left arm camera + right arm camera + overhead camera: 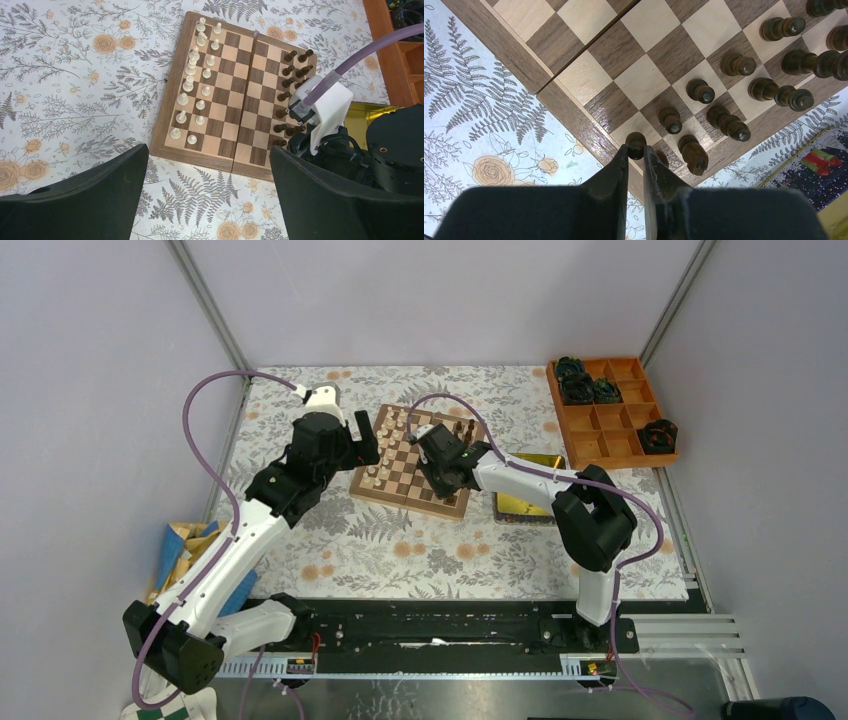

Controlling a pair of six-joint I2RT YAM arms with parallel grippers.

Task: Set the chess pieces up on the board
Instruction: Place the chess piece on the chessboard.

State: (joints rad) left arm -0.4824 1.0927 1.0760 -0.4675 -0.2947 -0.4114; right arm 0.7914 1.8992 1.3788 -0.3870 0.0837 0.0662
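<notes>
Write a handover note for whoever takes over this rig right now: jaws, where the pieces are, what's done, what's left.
Left gripper: jaws wide open, empty, raised clear of the board.
Right gripper: jaws closed on a dark pawn at the corner end of the dark pawn row; I cannot tell whether it stands on its square yet.
Cream pieces: two full rows standing on their side.
Dark pieces: two rows on the opposite side, partly hidden by the right arm.
Done: cream side.
Left: seat this pawn, release, check the dark rows.
</notes>
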